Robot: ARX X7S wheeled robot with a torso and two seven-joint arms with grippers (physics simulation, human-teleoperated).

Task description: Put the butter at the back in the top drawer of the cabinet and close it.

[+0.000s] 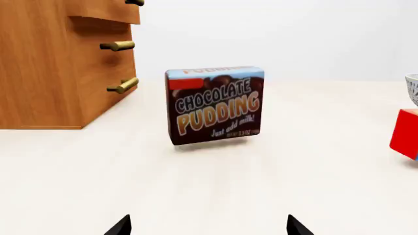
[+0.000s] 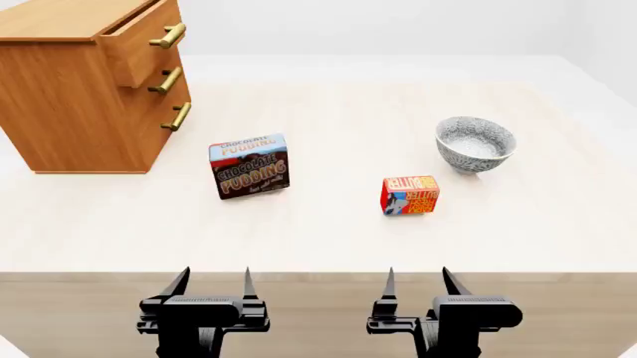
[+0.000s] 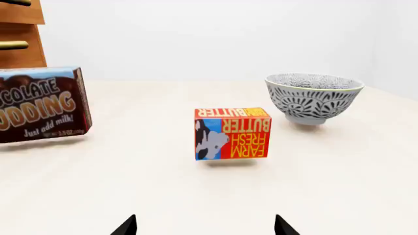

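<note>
- On the tabletop in the head view, the butter (image 2: pixel 409 195) stands on edge ahead of the right gripper (image 2: pixel 417 283), just before the bowl (image 2: pixel 476 144). Both grippers hang open and empty at the near edge, the left gripper (image 2: pixel 212 281) facing the pudding (image 2: pixel 250 165).
- At the far left, the cabinet (image 2: pixel 85 104) has its top drawer (image 2: pixel 140 42) pulled partly out.
- Left wrist view: the pudding (image 1: pixel 216 105) sits dead ahead, the cabinet (image 1: pixel 62 63) beside it; this arm looks better saved for the drawer.
- Right wrist view: the butter (image 3: pixel 232 133) is centred between the spread fingertips (image 3: pixel 281 226). I judge a straight reach best, closing across its narrow sides and clear of the bowl (image 3: pixel 313 98).
</note>
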